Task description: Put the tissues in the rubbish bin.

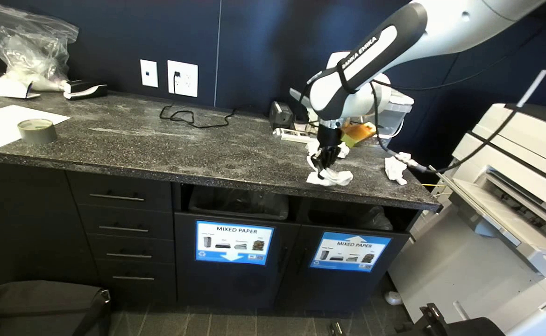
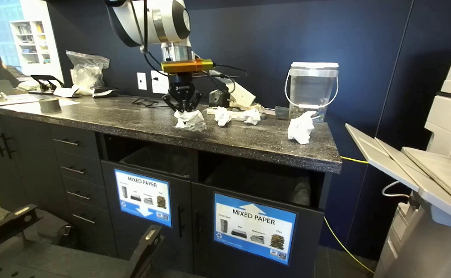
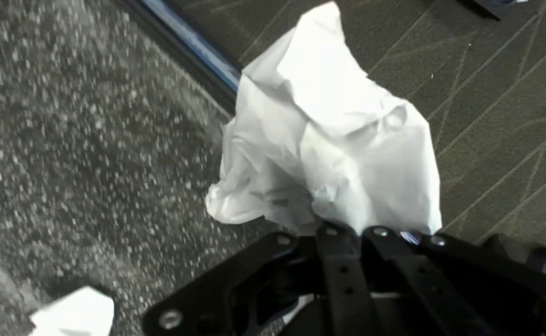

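Note:
My gripper (image 1: 322, 171) is shut on a crumpled white tissue (image 1: 333, 178) near the counter's front edge. The held tissue hangs below the fingertips in an exterior view (image 2: 190, 121) and fills the middle of the wrist view (image 3: 329, 135); I cannot tell if it touches the counter. Two more tissues (image 2: 222, 116) (image 2: 252, 116) lie behind and beside it, and another tissue (image 2: 301, 128) lies near the right end. A tissue (image 3: 74, 315) shows at the wrist view's lower left. The rubbish bin has dark compartments (image 1: 249, 284) (image 2: 206, 247) with open slots under the counter and blue-white labels.
The dark speckled counter (image 1: 235, 149) overhangs the slots. A translucent bucket (image 2: 313, 90), a small black box (image 1: 280, 114) and cables stand at the back. A tape roll (image 1: 38, 132) and paper sheets lie at left. A printer (image 1: 497, 210) stands right of the counter.

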{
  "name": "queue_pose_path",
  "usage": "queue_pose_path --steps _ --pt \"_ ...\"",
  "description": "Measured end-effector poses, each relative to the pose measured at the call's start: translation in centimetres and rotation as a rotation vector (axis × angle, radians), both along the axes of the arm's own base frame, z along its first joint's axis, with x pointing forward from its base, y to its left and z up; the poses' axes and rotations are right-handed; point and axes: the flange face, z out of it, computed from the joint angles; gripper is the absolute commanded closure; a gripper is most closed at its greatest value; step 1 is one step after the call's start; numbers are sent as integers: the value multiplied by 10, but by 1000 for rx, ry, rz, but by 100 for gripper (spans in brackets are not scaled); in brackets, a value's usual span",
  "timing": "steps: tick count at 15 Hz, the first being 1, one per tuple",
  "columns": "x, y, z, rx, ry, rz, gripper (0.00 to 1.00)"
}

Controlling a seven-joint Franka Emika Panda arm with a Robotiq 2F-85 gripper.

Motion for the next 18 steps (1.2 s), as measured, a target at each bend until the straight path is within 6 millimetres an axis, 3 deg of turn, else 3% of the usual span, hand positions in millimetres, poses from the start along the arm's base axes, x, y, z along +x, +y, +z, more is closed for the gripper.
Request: queue_pose_path --steps 4,7,12,18 --pt "-55 -55 -26 7 24 -137 97" --pt "-88 -82 -52 26 8 -231 97" --pt "-122 -102 -83 78 -95 -376 97" --pt "-134 -113 -132 110 -250 -500 97"
